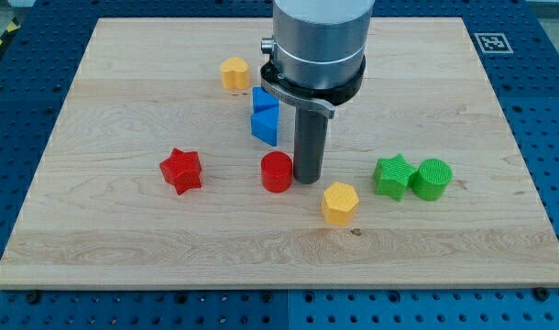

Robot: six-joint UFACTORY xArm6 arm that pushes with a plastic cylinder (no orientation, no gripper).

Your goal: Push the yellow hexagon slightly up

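Camera view: my tip [308,177], a plain dark rod with no jaws to open or close, stands on the wooden board [124,247] just right of the red plastic cylinder [277,171]. The yellow plastic hexagon [340,203] lies just below-right of my tip, apparently not touching. A second yellow block [235,72] sits well above-left.

- My tip [308,178] rests on the wooden board [124,247], just right of the red cylinder [277,171].
- Yellow hexagon [340,203] lies just below-right of the tip.
- Green star [392,176] touches green cylinder [432,178].
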